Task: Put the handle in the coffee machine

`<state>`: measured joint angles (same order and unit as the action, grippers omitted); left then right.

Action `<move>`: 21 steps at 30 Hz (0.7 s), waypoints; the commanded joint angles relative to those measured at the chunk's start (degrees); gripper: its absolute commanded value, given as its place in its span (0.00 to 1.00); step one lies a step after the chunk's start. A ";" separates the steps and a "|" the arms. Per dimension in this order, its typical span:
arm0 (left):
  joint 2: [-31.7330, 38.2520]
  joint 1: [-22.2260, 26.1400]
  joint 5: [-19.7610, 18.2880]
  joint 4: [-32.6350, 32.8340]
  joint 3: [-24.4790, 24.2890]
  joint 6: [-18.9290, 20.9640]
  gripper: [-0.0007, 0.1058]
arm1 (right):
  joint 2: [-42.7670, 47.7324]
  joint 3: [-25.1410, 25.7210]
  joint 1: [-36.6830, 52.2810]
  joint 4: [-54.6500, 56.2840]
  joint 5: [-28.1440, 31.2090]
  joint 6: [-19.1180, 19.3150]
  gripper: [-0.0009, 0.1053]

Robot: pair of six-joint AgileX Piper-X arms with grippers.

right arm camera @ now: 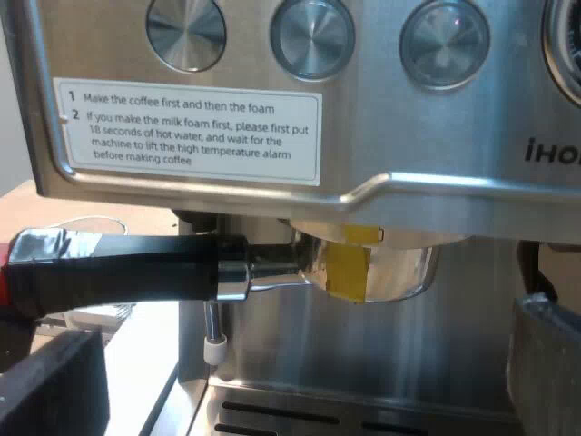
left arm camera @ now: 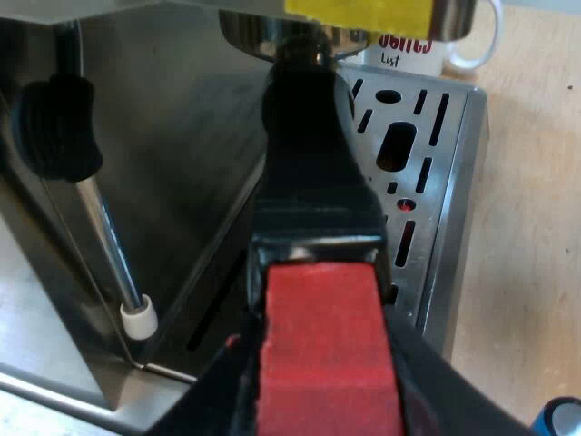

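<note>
My left gripper is clamped on the red end of the handle, with a black finger pressed to each side. From those jaws the handle runs straight ahead, its long axis in line with the gripper's own reach. It ends at the holder's metal basket, which sits up under the front overhang of the espresso machine and has a strip of yellow tape on its wall.

In the right wrist view the handle lies level and points sideways along the machine's face rather than out from it. I judge the basket entered but not yet turned to lock.

My right gripper hangs in front of the machine, below the holder — jaws wide apart and empty. The left arm is the one on the handle, so the coming swing about the basket's upright axis falls to it.
</note>
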<state>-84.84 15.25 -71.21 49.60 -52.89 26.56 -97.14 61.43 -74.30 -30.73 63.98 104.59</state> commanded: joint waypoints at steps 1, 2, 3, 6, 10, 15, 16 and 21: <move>0.52 -0.21 -7.34 0.41 -0.64 0.67 0.01 | 0.07 0.40 -0.01 -0.22 0.02 0.54 0.86; 0.52 -0.21 -7.50 0.46 -0.64 0.67 0.01 | 0.07 0.40 -0.01 -0.22 0.02 0.54 0.86; 0.52 -0.21 -7.62 0.43 -0.64 0.67 0.01 | 0.07 0.40 -0.01 -0.22 0.02 0.54 0.86; 0.52 -0.21 -7.60 0.43 -0.64 0.67 0.01 | 0.07 0.40 -0.01 -0.22 0.02 0.54 0.86; 1.11 -0.02 -7.70 1.33 -0.64 0.67 0.01 | 0.07 0.40 -0.01 -0.22 0.02 0.54 0.86; 2.62 -0.02 -7.69 1.69 -0.64 0.39 0.01 | 0.07 0.40 -0.01 -0.22 0.02 0.54 0.86; 2.93 -0.02 -7.69 1.69 -0.64 0.39 0.01 | 0.07 0.40 -0.01 -0.22 0.02 0.54 0.86; 3.09 -0.02 -7.99 1.69 -0.73 0.53 0.01 | 0.07 0.40 -0.01 -0.22 0.02 0.54 0.86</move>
<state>-83.36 15.25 -70.36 51.05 -52.89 26.78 -97.14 61.43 -74.30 -30.73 63.98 104.59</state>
